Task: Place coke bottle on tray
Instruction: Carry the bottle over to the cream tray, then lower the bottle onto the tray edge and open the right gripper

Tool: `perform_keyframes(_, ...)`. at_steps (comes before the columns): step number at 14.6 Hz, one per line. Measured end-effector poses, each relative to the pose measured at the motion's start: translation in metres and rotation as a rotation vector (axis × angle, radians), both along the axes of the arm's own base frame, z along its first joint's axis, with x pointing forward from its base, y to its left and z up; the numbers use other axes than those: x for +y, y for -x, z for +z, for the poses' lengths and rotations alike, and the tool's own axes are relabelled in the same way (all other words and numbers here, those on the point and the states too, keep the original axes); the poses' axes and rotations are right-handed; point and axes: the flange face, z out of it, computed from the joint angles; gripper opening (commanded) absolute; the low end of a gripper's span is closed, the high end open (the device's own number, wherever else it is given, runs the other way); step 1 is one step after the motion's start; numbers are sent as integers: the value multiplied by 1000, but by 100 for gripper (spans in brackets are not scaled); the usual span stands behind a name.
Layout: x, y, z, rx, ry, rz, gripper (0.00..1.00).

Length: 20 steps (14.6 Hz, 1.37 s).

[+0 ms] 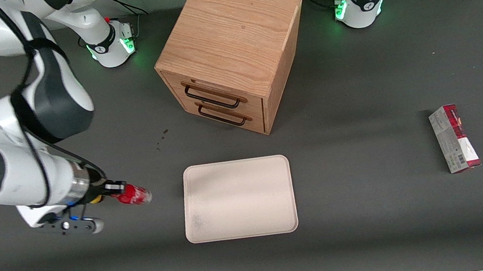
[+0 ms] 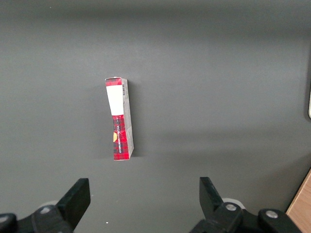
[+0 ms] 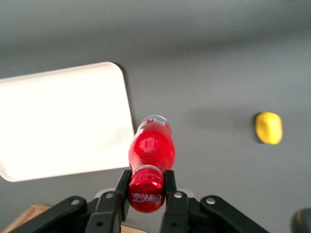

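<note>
Red coke bottle (image 3: 151, 148) gripped at the cap by the gripper (image 3: 146, 190), carried above the table beside the cream tray (image 1: 241, 219). Pickup done; transfer and set-down left.

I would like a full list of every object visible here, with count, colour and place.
coke bottle: one, red, held off the table beside the tray.
tray: one, cream, on the table in front of the drawer cabinet.
drawer cabinet: one, light wood, two drawers with dark handles.
carton: one, red and grey, toward the parked arm's end.
yellow object: one, small, on the table near the bottle.
gripper: one, black, shut on the bottle's cap end.
</note>
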Motion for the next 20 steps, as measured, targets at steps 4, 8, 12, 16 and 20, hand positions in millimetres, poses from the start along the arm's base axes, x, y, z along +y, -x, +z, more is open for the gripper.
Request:
perform_keyframes(4, 32, -11, -30, -45, -30, -33, 0)
perform_keyframes(8, 60, -21, -67, -89, -54, -50, 0)
perform_keyframes(12, 80, -29, -112, -105, -68, -56, 0)
perform_keyframes(16, 83, -31, -138, -93, -55, -53, 0)
perform_keyframes(20, 82, -32, -147, -89, -39, -49, 0)
